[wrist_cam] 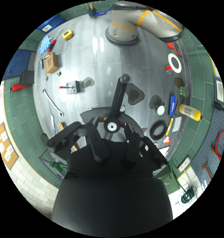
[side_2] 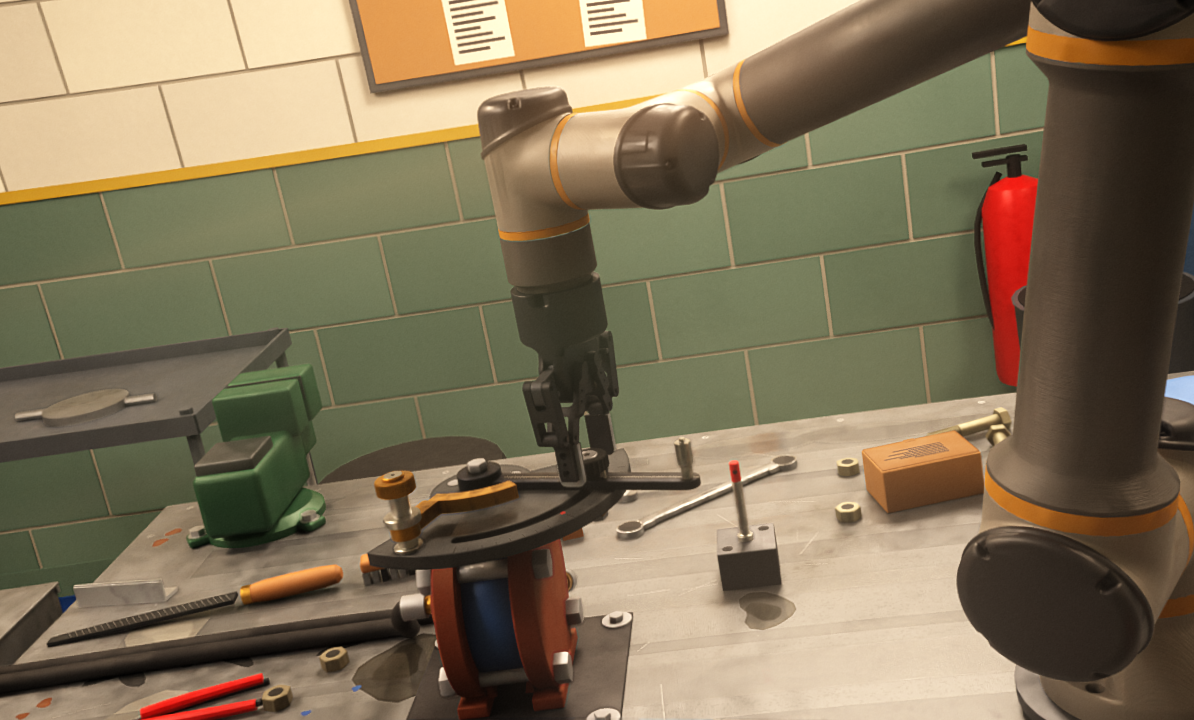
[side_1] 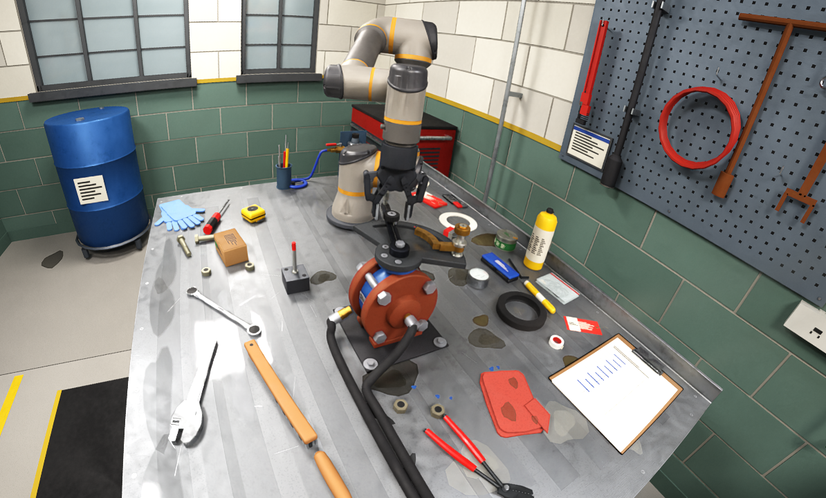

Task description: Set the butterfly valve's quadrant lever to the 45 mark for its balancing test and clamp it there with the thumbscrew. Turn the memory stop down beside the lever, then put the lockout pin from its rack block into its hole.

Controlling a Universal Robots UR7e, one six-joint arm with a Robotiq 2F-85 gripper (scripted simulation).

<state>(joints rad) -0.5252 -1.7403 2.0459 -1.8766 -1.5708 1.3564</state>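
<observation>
The thumbscrew point(side_1: 392, 217) point(side_2: 589, 459) point(wrist_cam: 111, 126), a small black knurled knob, sits on the black quadrant lever point(side_1: 394, 233) point(wrist_cam: 118, 95) above the red and blue butterfly valve point(side_1: 393, 300) point(side_2: 499, 618). My gripper point(side_1: 395, 207) point(side_2: 578, 455) point(wrist_cam: 111, 133) is open and empty, its fingers down on either side of that knob. The lever runs out over the dark quadrant plate point(side_2: 494, 528) toward the arm's base. The brass memory stop point(side_1: 433, 239) point(side_2: 445, 499) lies across the plate on its post. The red-topped lockout pin point(side_1: 293, 255) point(side_2: 738, 498) stands upright in its grey rack block point(side_1: 295, 280) point(side_2: 748, 557).
Behind the valve stands the arm's base point(side_1: 354, 192). A green vise point(side_2: 259, 457) sits at one bench end. Two black hoses point(side_1: 366, 402) run from the valve toward the front edge. A combination wrench point(side_1: 224, 310), cardboard box point(side_1: 230, 246), yellow bottle point(side_1: 540, 240), rubber ring point(side_1: 521, 310) and clipboard point(side_1: 614, 390) lie around.
</observation>
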